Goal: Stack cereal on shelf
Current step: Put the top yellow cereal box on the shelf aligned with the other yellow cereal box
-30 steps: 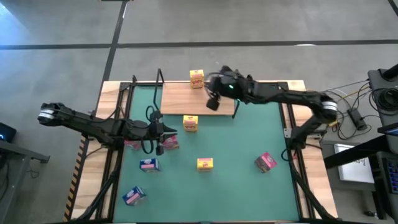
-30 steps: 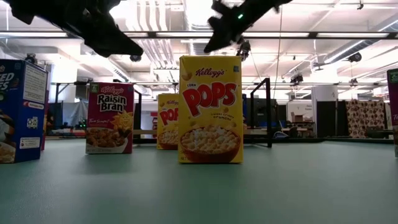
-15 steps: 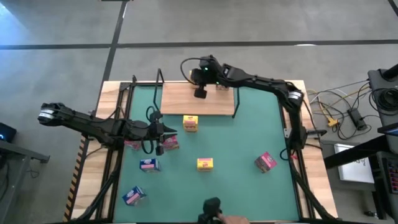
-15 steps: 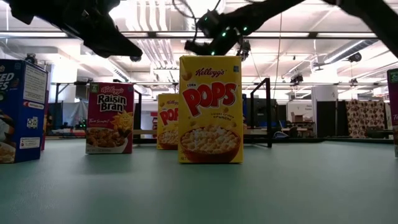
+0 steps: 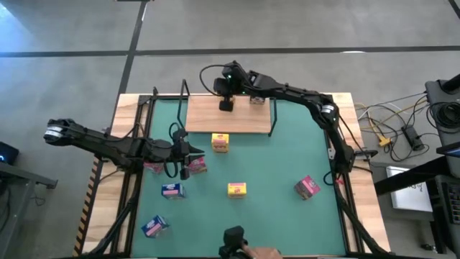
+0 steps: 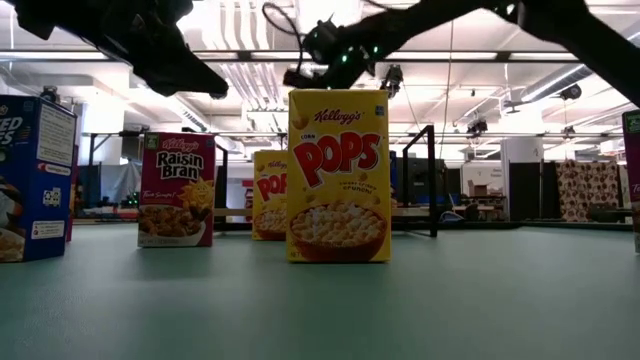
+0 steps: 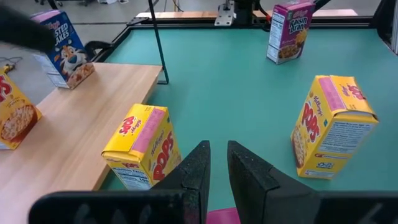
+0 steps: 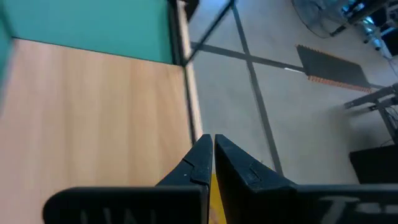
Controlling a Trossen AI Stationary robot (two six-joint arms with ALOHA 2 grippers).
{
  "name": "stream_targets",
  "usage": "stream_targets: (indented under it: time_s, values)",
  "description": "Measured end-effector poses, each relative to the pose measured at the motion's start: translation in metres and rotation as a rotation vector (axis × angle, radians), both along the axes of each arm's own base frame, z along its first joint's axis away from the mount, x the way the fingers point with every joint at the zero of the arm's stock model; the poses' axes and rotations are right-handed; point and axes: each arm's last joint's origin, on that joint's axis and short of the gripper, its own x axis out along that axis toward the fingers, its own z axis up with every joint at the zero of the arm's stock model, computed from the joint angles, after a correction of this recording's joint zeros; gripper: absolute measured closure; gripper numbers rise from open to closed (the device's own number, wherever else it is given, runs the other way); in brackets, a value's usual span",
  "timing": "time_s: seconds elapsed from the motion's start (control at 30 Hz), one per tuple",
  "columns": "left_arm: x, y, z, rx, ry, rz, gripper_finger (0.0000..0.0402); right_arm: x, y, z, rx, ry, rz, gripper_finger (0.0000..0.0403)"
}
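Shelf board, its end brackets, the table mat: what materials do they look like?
Flat light-wood shelf board: looks like pale wood or laminate, matte, with faint grain. Upright black bracket: thin bent rod, likely metal wire. Green table mat: smooth matte sheet; rubber or vinyl, can't tell.

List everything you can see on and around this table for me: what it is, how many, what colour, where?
green mat: one, green, covers the table top
shelf: one, light wood with black wire brackets at both ends, at the mat's far side
yellow cereal boxes: three, yellow, two on the mat, one on the shelf
blue cereal boxes: three, blue, two at the mat's near left, one on the shelf
pink cereal boxes: three, pink, one near right, two beside the left hand
person's hand: one, at the table's near edge
left hand: one, dark, shut, over the mat's left side
right hand: one, dark, shut, over the shelf's far edge
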Motion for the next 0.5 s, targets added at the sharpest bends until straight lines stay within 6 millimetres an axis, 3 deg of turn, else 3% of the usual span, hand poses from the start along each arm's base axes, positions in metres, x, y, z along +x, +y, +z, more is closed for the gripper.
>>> stream_targets:
  time_s: [0.27,0.5]
  values:
    - [-0.004,0.001,-0.008,-0.136,0.060,0.074,0.0355,-0.024,0.043,0.031,0.104,-0.043,0.116,0.0394]
    - [-0.006,0.001,-0.008,-0.170,0.115,0.097,0.0290,-0.057,0.085,0.034,0.131,-0.061,0.167,0.0394]
